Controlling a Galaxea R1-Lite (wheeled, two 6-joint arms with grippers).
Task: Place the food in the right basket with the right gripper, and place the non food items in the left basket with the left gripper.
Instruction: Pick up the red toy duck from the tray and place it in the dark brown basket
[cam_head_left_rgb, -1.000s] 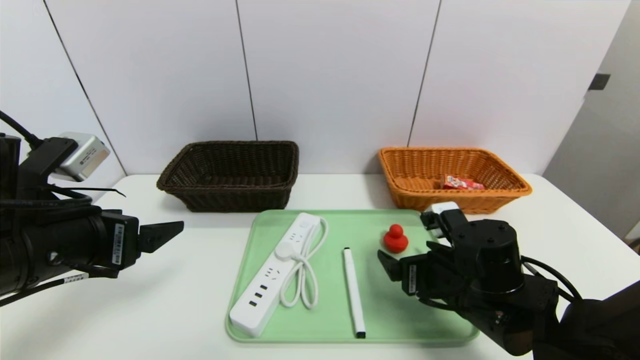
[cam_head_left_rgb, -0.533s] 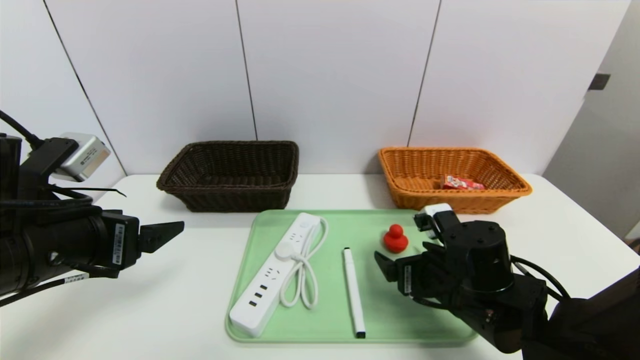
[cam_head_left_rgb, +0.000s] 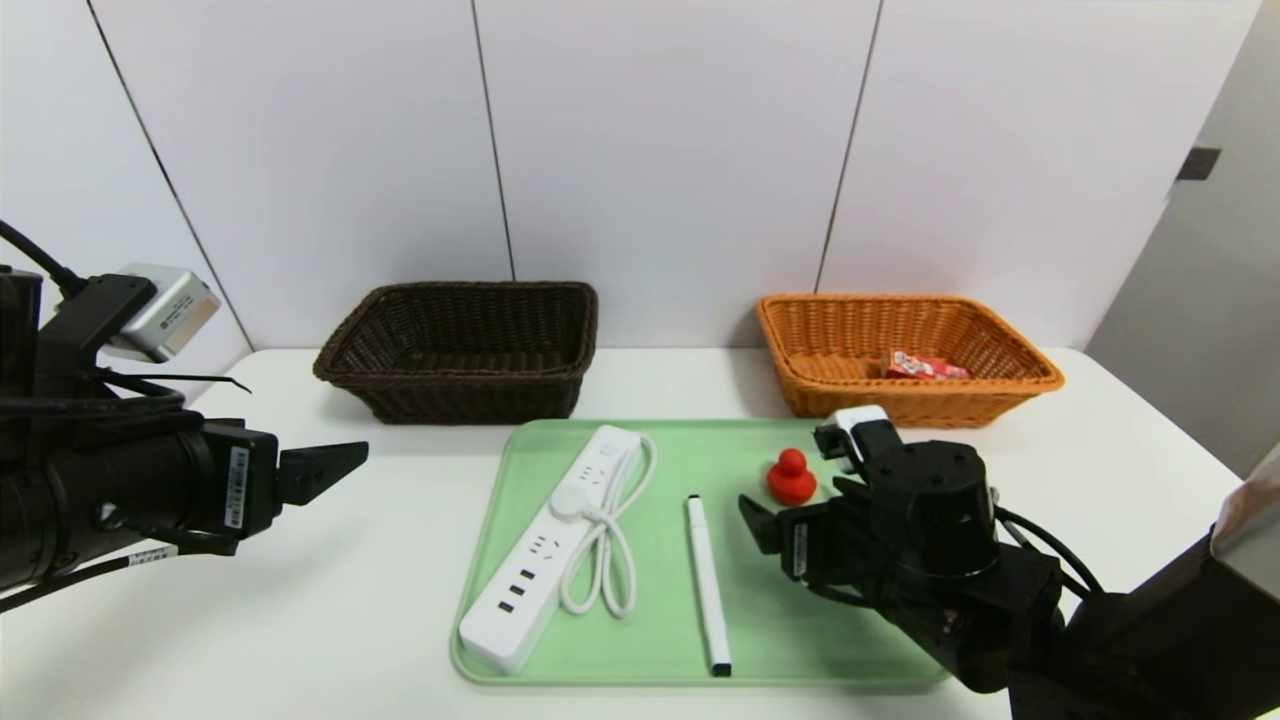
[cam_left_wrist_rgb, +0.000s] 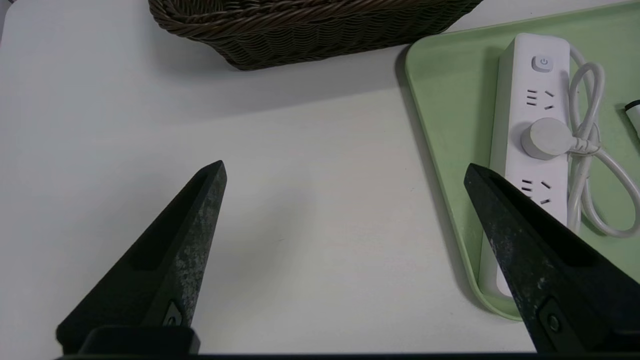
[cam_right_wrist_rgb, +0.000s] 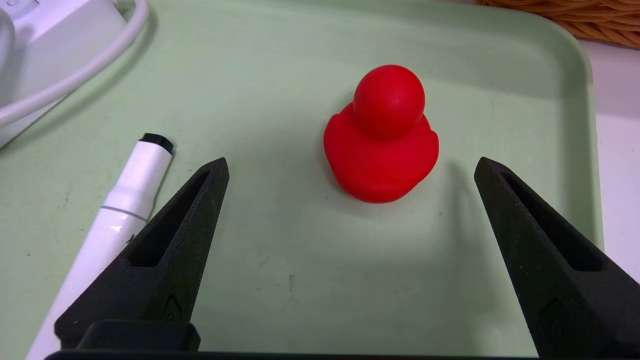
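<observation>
- Across the lower half of the head view, a white table (cam_head_left_rgb: 350, 600) is shown, backed by white wall panels (cam_head_left_rgb: 660, 150).
- At lower centre, a pale green tray (cam_head_left_rgb: 770, 640) is laid flat on the table.
- At centre left, behind the tray, the left basket (cam_head_left_rgb: 462, 350), dark brown wicker, is seen with nothing visible inside it.
- At centre right, behind the tray's far right corner, the right basket (cam_head_left_rgb: 900, 355), orange-tan wicker, is placed; the food (cam_head_left_rgb: 925, 366), a red snack pouch, is lodged inside it toward the right.
- At the left edge, the left gripper (cam_head_left_rgb: 330, 468) is held above bare table, apart from the tray; in the left wrist view its fingers (cam_left_wrist_rgb: 190, 240) are spread wide and nothing is gripped.
- At lower right, the right gripper (cam_head_left_rgb: 765, 520) is poised over the right part of the tray; in the right wrist view its fingers (cam_right_wrist_rgb: 170, 240) are parted fully, with nothing between them, and are aimed at the duck.
- On the tray's left part, a white power strip (cam_head_left_rgb: 550, 545) is laid diagonally, with its coiled cord (cam_head_left_rgb: 605, 560) just beside it.
- At the tray's middle, a white marker (cam_head_left_rgb: 707, 580) is laid lengthwise, black tip toward the bottom of the frame.
- On the tray's upper right, a small red rubber duck (cam_head_left_rgb: 791, 478) is stood upright, apart from the marker and near the right gripper.
</observation>
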